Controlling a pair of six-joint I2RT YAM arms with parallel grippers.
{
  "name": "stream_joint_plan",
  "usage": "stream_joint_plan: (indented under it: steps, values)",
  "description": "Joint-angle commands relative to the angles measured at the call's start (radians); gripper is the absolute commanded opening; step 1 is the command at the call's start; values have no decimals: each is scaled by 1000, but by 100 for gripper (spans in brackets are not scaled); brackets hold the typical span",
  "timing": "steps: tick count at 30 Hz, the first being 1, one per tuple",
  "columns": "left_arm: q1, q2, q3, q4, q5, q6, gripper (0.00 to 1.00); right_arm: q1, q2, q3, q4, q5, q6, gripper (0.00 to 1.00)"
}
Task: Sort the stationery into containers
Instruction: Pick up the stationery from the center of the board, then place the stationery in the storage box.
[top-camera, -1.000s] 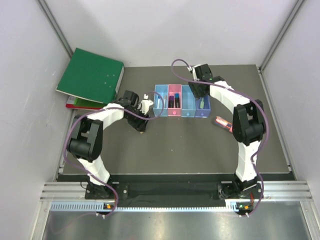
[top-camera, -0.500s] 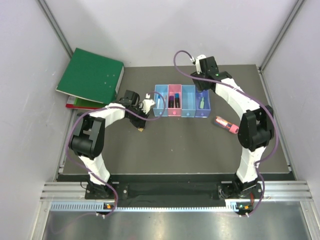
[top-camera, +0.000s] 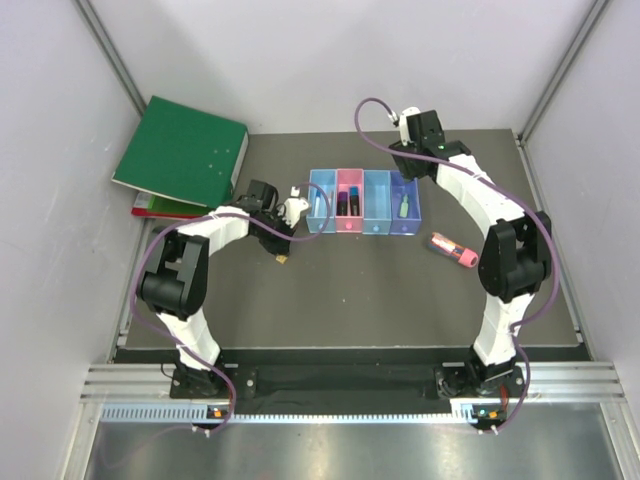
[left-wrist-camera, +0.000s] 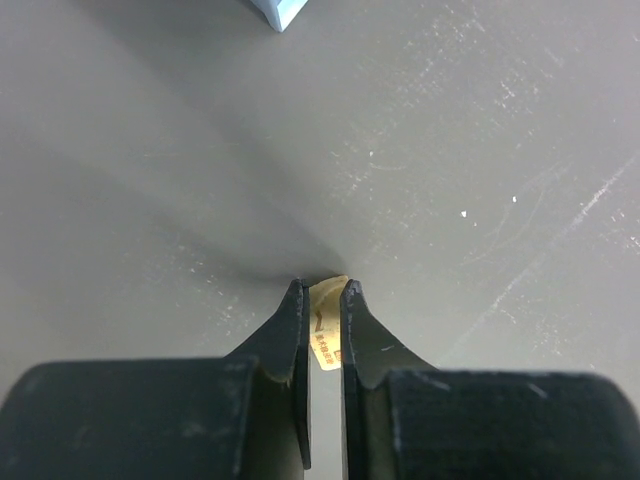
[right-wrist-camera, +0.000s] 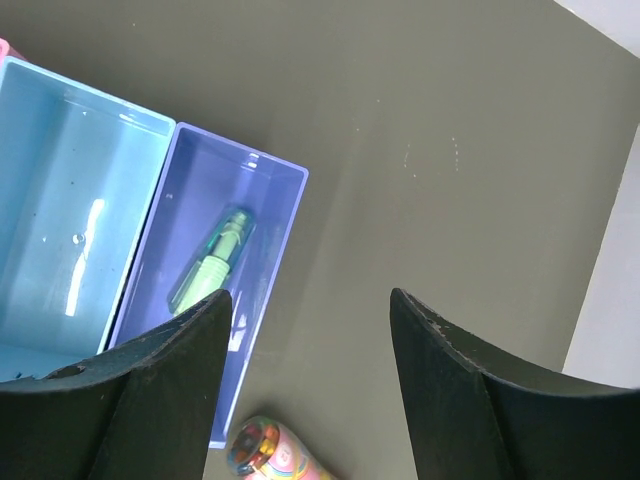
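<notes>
My left gripper (left-wrist-camera: 322, 290) is shut on the tiny orange piece (left-wrist-camera: 325, 322), a yellowish printed scrap, and presses it to the mat. From above, this gripper (top-camera: 282, 254) stands left of the containers (top-camera: 365, 228), a joined row of light blue, pink, light blue and purple bins. The first blue bin holds a white pen (top-camera: 322, 200). Dark markers (top-camera: 348, 203) lie in the pink one. A small green piece (right-wrist-camera: 210, 265) lies in the purple bin (right-wrist-camera: 290, 215). My right gripper (right-wrist-camera: 310, 300) hangs open and empty behind the purple bin. A chunky pink tube (top-camera: 452, 249) lies on the mat, right of the bins.
Large green and red binders (top-camera: 185, 155) lie stacked at the back left corner. White walls close the table on three sides. The corner of a blue bin (left-wrist-camera: 278, 10) shows at the top of the left wrist view.
My left gripper has shut on the tiny orange piece. The right arm has lifted away from the purple bin toward the back, with its jaws still apart.
</notes>
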Motion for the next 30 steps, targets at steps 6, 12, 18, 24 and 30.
stream_joint_plan:
  steps: [6, 12, 18, 24, 30]
  values:
    - [-1, -45, 110, -179, 25, -42, 0, -18, -65, 53, 17, 14, -3, 64]
    - [-5, -79, 265, -251, 105, -108, 0, -55, -79, 30, 22, 48, 36, 64]
    - [-51, -56, 409, -205, 218, -257, 0, -127, -91, -45, 34, 88, 69, 84]
    - [-188, 65, 530, -70, 223, -335, 0, -197, -107, -88, 16, -9, 44, 98]
    - [-274, 277, 751, 51, 200, -450, 0, -211, -198, -236, 20, -81, -89, 100]
